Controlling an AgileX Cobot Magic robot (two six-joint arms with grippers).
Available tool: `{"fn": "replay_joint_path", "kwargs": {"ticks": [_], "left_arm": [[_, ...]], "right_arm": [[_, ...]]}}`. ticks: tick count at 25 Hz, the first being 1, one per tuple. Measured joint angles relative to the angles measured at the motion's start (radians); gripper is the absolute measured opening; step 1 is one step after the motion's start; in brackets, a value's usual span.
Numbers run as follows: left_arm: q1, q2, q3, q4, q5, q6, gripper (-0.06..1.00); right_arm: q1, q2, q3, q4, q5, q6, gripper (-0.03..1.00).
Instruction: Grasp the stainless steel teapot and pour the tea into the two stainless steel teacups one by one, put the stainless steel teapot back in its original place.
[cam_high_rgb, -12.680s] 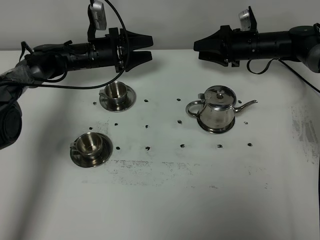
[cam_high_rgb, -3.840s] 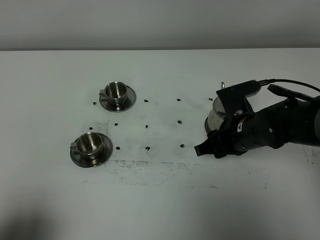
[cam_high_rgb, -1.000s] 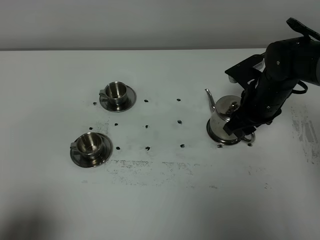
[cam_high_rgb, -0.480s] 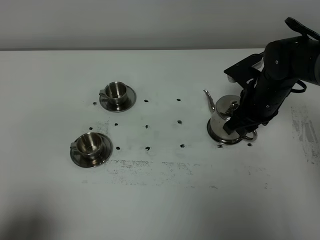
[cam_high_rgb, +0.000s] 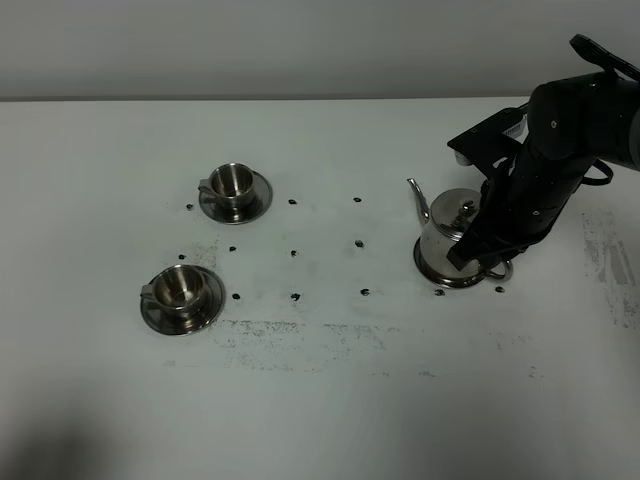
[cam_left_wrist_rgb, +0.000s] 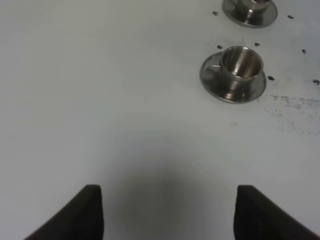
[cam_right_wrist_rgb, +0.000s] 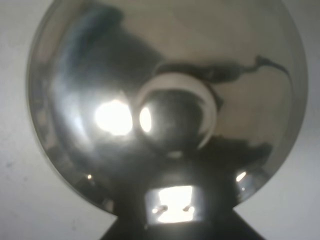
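right gripper: we are seeing the right gripper (cam_high_rgb: 478, 256) clenching on the loop handle (cam_high_rgb: 500, 270) of the stainless steel teapot (cam_high_rgb: 443, 236), coming down on it from above at the right of the table (cam_high_rgb: 330, 400)
right arm: it is reaching in from the far right and covering the right half of the pot
teapot place: we are seeing it sitting upright on the steel disc (cam_high_rgb: 430, 271), right of centre, well apart from both cups
spout: the spout (cam_high_rgb: 417, 196) is pointing far-left, toward the cups' side
handle side: the handle is facing near-right, its loop showing just below the gripper
right wrist view: we are looking straight down on the domed lid (cam_right_wrist_rgb: 165, 70) and its knob (cam_right_wrist_rgb: 172, 122), which is filling most of the view; what is sitting between the jaws here we cannot tell
left gripper: the left gripper (cam_left_wrist_rgb: 169, 214) is hanging released, fingertips (cam_left_wrist_rgb: 92, 207) standing wide apart over bare table, holding nothing
left gripper place: out of the high view; its camera is looking across the table at both cups
far teacup: the far teacup (cam_high_rgb: 232, 181) is standing upright on its saucer (cam_high_rgb: 256, 205), far left
near teacup: the near teacup (cam_high_rgb: 181, 287) is standing upright on its own saucer (cam_high_rgb: 186, 322), left, nearer than the other
cup contents: we cannot tell
table marks: black dots (cam_high_rgb: 294, 296) are lying in rows between cups and pot
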Motion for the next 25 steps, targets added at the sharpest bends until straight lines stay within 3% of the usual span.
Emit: {"fn": "replay_joint_path", "kwargs": {"ticks": [8,16,20,25], "left_arm": [[0.000,0.000,0.000,0.000,0.000,0.000,0.54],[0.000,0.000,0.000,0.000,0.000,0.000,0.54],[0.000,0.000,0.000,0.000,0.000,0.000,0.54],[0.000,0.000,0.000,0.000,0.000,0.000,0.54]], "right_arm": [[0.000,-0.024,0.000,0.024,0.001,-0.002,0.18],[0.000,-0.187,0.000,0.038,0.039,-0.028,0.18],[0.037,-0.212,0.000,0.040,0.068,-0.111,0.18],[0.155,-0.206,0.001,0.043,0.048,-0.278,0.18]]}}
